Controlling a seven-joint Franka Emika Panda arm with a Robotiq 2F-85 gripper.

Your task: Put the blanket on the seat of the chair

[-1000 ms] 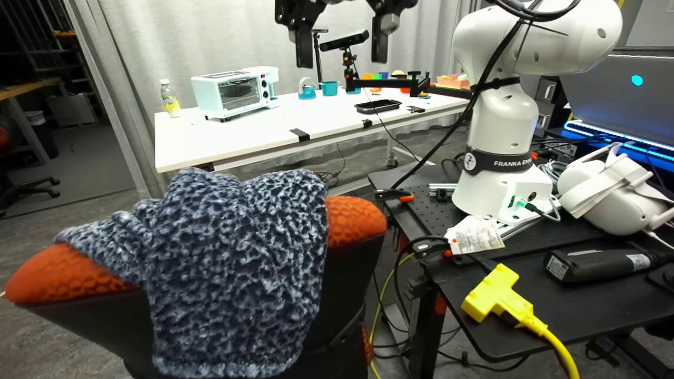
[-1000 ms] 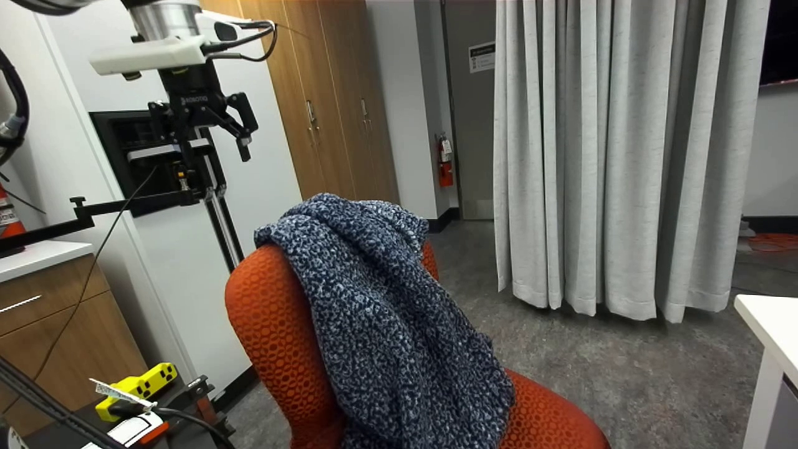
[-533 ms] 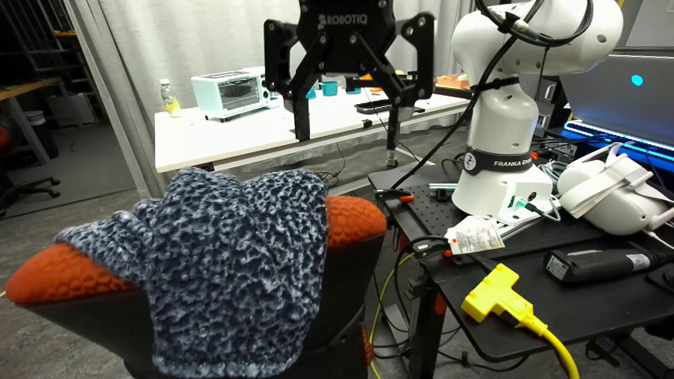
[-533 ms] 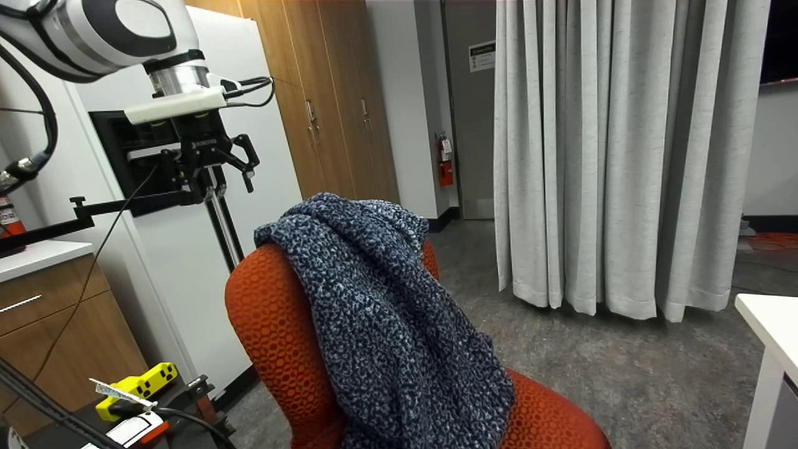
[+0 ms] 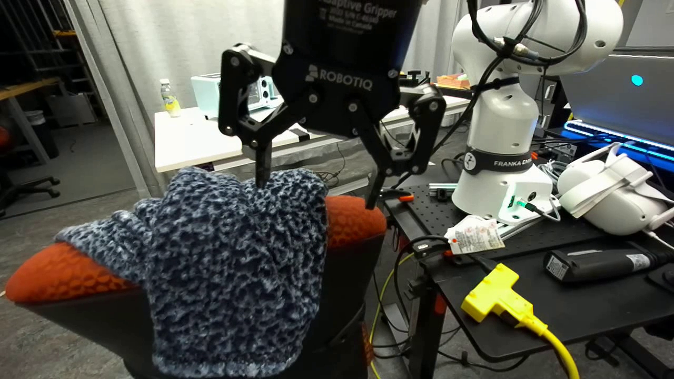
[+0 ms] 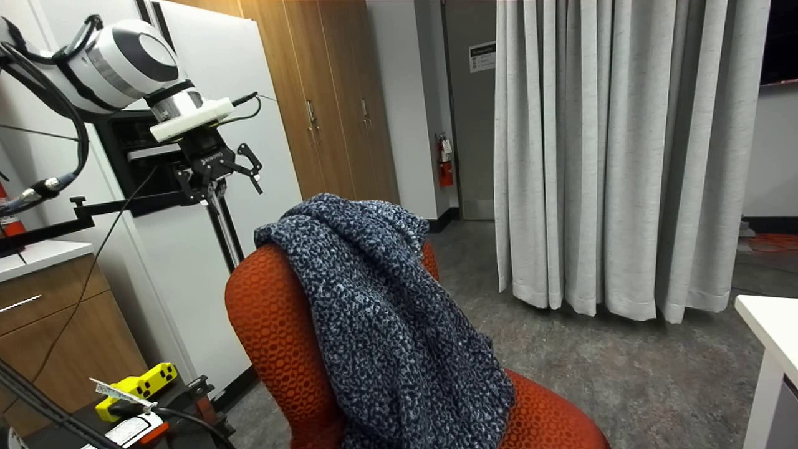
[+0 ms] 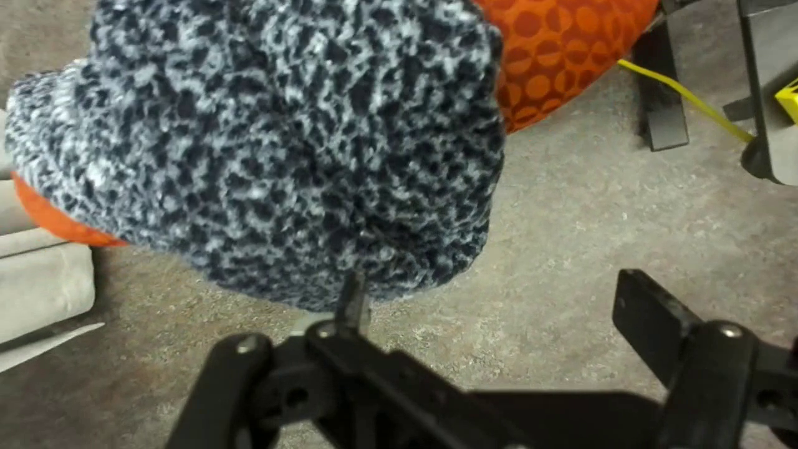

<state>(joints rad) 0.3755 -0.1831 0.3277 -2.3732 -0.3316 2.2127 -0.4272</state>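
Wrist view: blanket (image 7: 280,143) at 10 o'clock; tool (image 7: 492,280) at 4, fingers (image 7: 651,321) apart, holding nothing; chair back (image 7: 555,62) at 1, bearing the blanket. I judge the step pre-grasp positioning; next, shift toward 10, lower, close. In an exterior view, the blanket's long axis runs 11 to 5 o'clock, toward the seat (image 6: 555,411).

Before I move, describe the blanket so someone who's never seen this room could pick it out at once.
Find the orange-red office chair, then look at its backrest. The blanket is draped over the top, hanging down front and back. Its fuzzy, mottled navy-and-white speckle sets it apart from the chair's orange and the plain grey curtain.
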